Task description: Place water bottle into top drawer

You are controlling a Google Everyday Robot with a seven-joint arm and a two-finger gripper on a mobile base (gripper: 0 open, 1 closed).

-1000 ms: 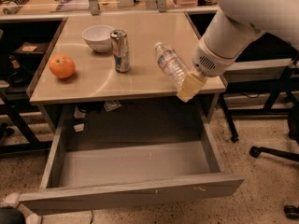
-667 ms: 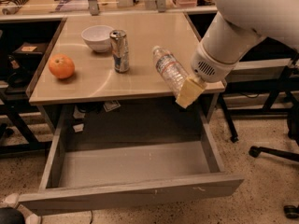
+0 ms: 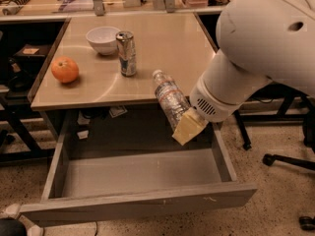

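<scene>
Status: my gripper [image 3: 187, 130] was right of centre in the frame, over the back right part of the open top drawer [image 3: 138, 203], just below the front edge of the table [image 3: 162, 38]. It was closed on the water bottle [image 3: 170, 96], gripping it at the bottom end. Only one yellowish finger [image 3: 190, 126] was visible, lying across the front of the bottle's base. The other finger was hidden behind the bottle.

The bottle ran up and left from the gripper, tilted, with the cap end toward the upper left and the base tucked behind the finger. Cap and label band showed against the front right area of the tabletop. The lower half showed against the dark gap under the table edge. It was held in the air, not resting on the table or in the drawer. Height above the drawer floor: could not tell.

The drawer was pulled out toward the bottom of the frame, front panel across the lower edge and grey inner floor in view. Its right side wall was directly below my wrist.

My arm [image 3: 266, 48] filled the upper right, a white shell coming down and left to the wrist.

Also on the tabletop, all left of the bottle:
- Drink can [image 3: 127, 53], upright, near the cap and up-left of it.
- White bowl [image 3: 103, 37], just up-left of the can.
- Orange [image 3: 65, 69], near the left edge, well apart from the bottle.
</scene>
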